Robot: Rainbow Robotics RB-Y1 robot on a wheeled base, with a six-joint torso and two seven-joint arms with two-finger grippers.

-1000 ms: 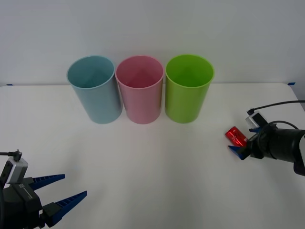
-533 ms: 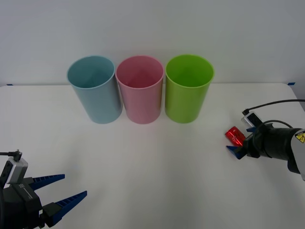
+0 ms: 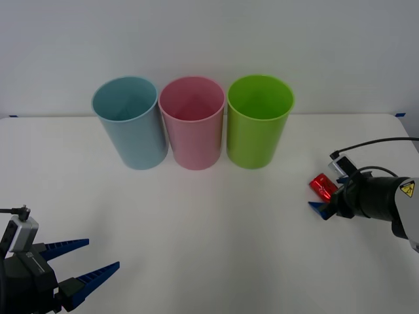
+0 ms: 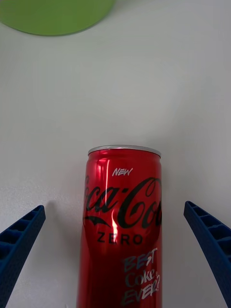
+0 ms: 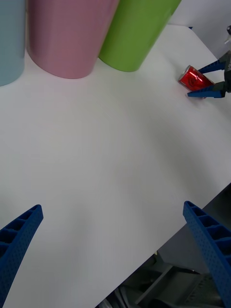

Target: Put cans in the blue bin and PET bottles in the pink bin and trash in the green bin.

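Right gripper has been creeping in on the can over the last second, arm rolling slightly; can and bins haven't shifted.

Right fingers are sitting wide apart, one on each side of the can, neither touching it yet in the wrist view. Can is lying on its side on the table, silver top pointing away from the wrist, body running straight down the centreline between the fingers. That alignment looks deliberate: a side grab across the cylinder, so it can't roll out when the fingers are closing.

Green bin is sitting ahead of the right gripper, beyond the can's top end; pink bin and blue bin are lined up further over, toward the left arm. Blue is the far one, so the carry is probably going to cross the other two rims.

Left gripper is parked near the table's front edge, fingers spread wide, holding nothing, well apart from everything.

How deep the can is sitting between the fingers is hard to judge from the front.
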